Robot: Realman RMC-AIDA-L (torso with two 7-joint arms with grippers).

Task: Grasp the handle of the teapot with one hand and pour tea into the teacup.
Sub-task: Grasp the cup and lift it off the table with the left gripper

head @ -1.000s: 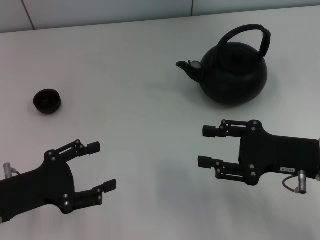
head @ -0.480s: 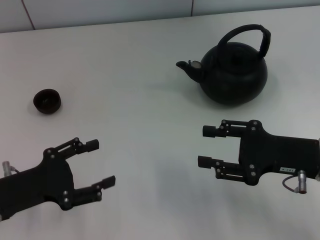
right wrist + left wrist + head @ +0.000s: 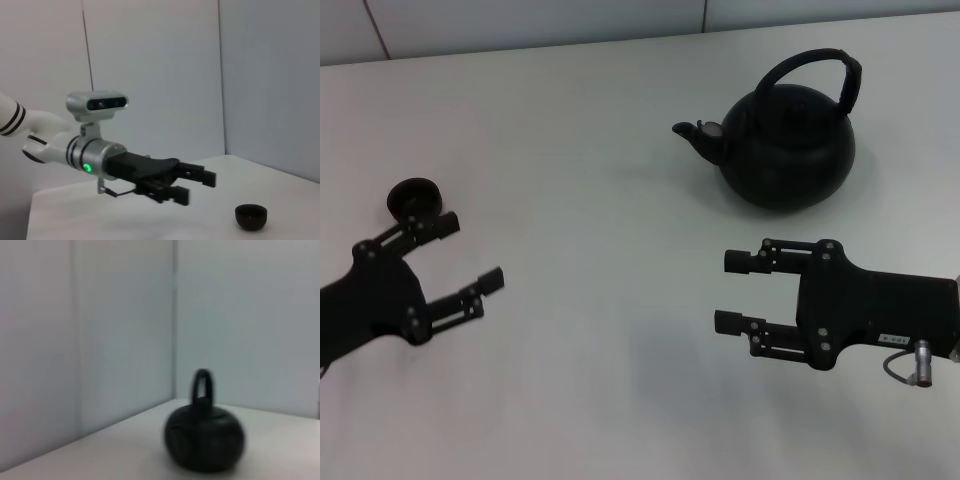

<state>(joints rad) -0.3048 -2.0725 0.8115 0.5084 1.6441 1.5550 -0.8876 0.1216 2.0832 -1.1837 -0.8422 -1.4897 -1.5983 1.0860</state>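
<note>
My left gripper (image 3: pixel 472 254) hangs over the table (image 3: pixel 590 260) at the left side of the head view, fingers spread wide, holding nothing. Its upper finger tip sits just beside the teacup (image 3: pixel 412 198), maybe overlapping its near edge in that view; I can't tell if they touch. In the right wrist view the same gripper (image 3: pixel 192 186) shows raised above the tabletop with the cup (image 3: pixel 251 217) near it, standing upright on the surface.

My right gripper (image 3: pixel 732 292) is at the lower right of the head view, fingers wide apart and pointing toward the middle of the table, empty. It is in front of the teapot (image 3: pixel 790 148) and apart from it.

The teapot stands upright at the far right of the table, spout toward my left, handle (image 3: pixel 813 68) arched over the top and free. The left wrist view shows the pot (image 3: pixel 205 436) blurred, handle (image 3: pixel 202 385) seen edge-on. Teapot and cup are well apart, on opposite sides of the table.
</note>
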